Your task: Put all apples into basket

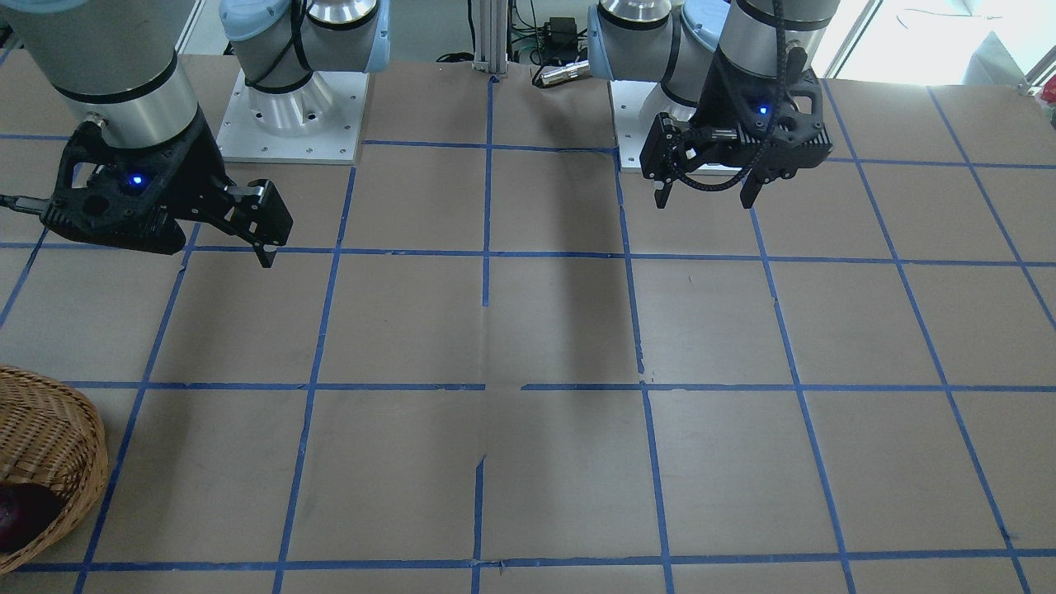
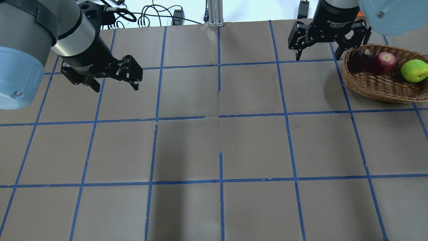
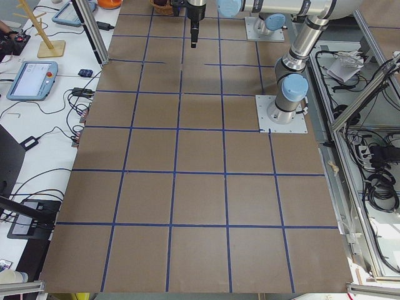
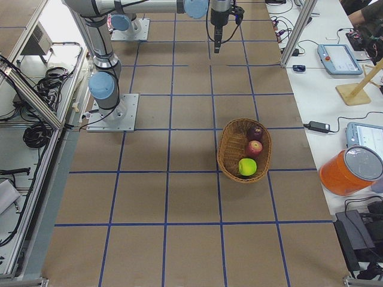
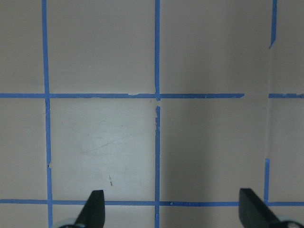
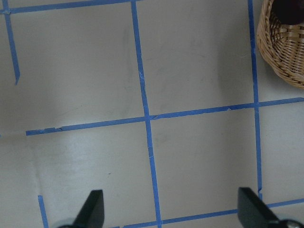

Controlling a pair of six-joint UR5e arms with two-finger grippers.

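Observation:
The wicker basket (image 2: 378, 87) stands at the table's far right and holds all three apples: the dark maroon one (image 2: 362, 56), the red one (image 2: 386, 62) and the lime green one (image 2: 414, 70). In the exterior right view the basket (image 4: 230, 152) holds the same apples in a row. The front-facing view shows only part of the basket (image 1: 49, 437), with the maroon apple (image 1: 25, 516) in it. My right gripper (image 2: 317, 57) is open and empty, raised just left of the basket. Its wrist view shows the basket's wall (image 6: 285, 47). My left gripper (image 2: 116, 89) is open and empty over bare table.
The brown table carries a blue tape grid. The arms' base plates (image 1: 289, 124) are at the robot's side. Beyond the table's far edge are an orange container (image 4: 350, 170), tablets (image 4: 338, 57) and a wooden stand (image 4: 359, 89).

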